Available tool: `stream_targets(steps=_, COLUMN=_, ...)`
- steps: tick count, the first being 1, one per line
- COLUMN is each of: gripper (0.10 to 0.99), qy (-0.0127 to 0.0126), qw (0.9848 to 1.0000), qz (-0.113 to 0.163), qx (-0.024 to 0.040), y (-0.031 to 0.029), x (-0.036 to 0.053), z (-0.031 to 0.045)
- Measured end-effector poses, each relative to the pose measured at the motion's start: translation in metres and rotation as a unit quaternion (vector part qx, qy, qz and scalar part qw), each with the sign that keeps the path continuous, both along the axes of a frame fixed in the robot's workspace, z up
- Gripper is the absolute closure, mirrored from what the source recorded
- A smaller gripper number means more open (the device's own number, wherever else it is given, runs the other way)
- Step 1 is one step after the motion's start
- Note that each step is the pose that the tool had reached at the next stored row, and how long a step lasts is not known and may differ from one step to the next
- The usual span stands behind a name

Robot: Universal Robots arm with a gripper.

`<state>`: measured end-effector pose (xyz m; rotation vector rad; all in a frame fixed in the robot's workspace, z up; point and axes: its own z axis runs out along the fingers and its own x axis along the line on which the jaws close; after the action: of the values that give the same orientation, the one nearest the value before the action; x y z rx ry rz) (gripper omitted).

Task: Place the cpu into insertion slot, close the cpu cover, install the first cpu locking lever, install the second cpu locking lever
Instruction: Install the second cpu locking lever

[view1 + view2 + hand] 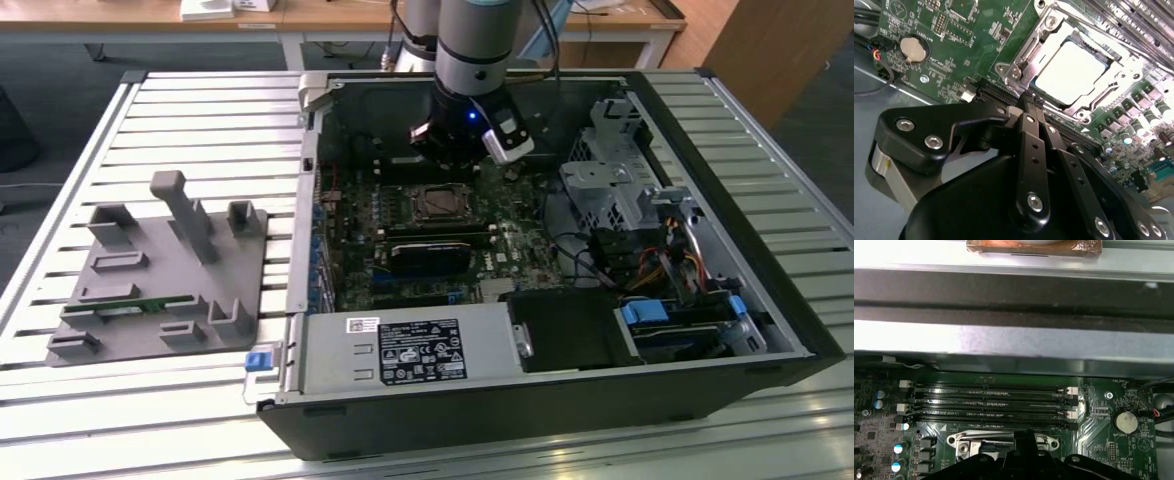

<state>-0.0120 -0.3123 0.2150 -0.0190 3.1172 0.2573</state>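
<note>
The cpu (1074, 70) lies in the insertion slot (438, 203) on the green board, its silvery top showing bright in the second wrist view. The cpu cover (1021, 57), a silver frame, lies flat around it. A thin metal lever (1100, 100) runs along one edge of the socket. My gripper (1029, 102) hangs just beside the socket, its black fingers (1030, 150) pressed together with nothing between them. In the exterior view the gripper (451, 168) is just behind the socket, inside the open computer case. The first wrist view has the gripper's tip (1026, 437) over the socket's frame (969, 445).
Long black memory slots (989, 400) run between the socket and the case wall (1004, 340). A coin battery (913, 48) sits on the board. A drive cage (614, 190) and cables stand at the exterior view's right, a power supply (407, 350) in front. A grey fixture block (160, 270) lies outside at the left.
</note>
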Motion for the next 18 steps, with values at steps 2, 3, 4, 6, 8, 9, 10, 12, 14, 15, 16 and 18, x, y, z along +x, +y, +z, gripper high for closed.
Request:
stream_targets(steps=2, gripper=0.980, qy=0.0000, qw=1.0000, qz=0.000, qx=0.0001, y=0.0000, x=0.0000, z=0.0029)
stream_targets(steps=3, gripper=0.980, qy=0.0000, qw=1.0000, qz=0.000, qx=0.0001, y=0.0000, x=0.0000, z=0.0059)
stream_targets(steps=4, gripper=0.980, qy=-0.0001, qw=1.0000, qz=0.000, qx=0.0002, y=0.0000, x=0.0000, z=0.0085)
stream_targets(steps=6, gripper=0.980, qy=-0.0001, qw=1.0000, qz=0.000, qx=0.0001, y=-0.0001, x=0.0000, z=0.0151)
stream_targets(steps=8, gripper=0.980, qy=0.0000, qw=1.0000, qz=0.000, qx=0.0001, y=0.0000, x=0.0000, z=0.0226)
stream_targets(steps=9, gripper=0.980, qy=-0.0001, qw=1.0000, qz=0.000, qx=-0.0002, y=-0.0001, x=0.0001, z=0.0264)
stream_targets(steps=10, gripper=0.980, qy=-0.0001, qw=1.0000, qz=0.000, qx=-0.0009, y=-0.0001, x=0.0001, z=0.0301)
stream_targets(steps=12, gripper=0.980, qy=-0.0002, qw=1.0000, qz=0.000, qx=-0.0025, y=-0.0001, x=0.0000, z=0.0356)
stream_targets(steps=14, gripper=0.980, qy=-0.0003, qw=1.0000, qz=0.000, qx=-0.0066, y=0.0000, x=0.0000, z=0.0358)
stream_targets(steps=15, gripper=0.980, qy=-0.0003, qw=1.0000, qz=0.000, qx=-0.0085, y=-0.0002, x=0.0000, z=0.0358)
stream_targets(steps=16, gripper=0.980, qy=-0.0002, qw=1.0000, qz=0.000, qx=-0.0093, y=-0.0010, x=0.0000, z=0.0359)
stream_targets(steps=18, gripper=0.980, qy=-0.0003, qw=1.0000, qz=0.000, qx=-0.0099, y=-0.0027, x=0.0000, z=0.0355)
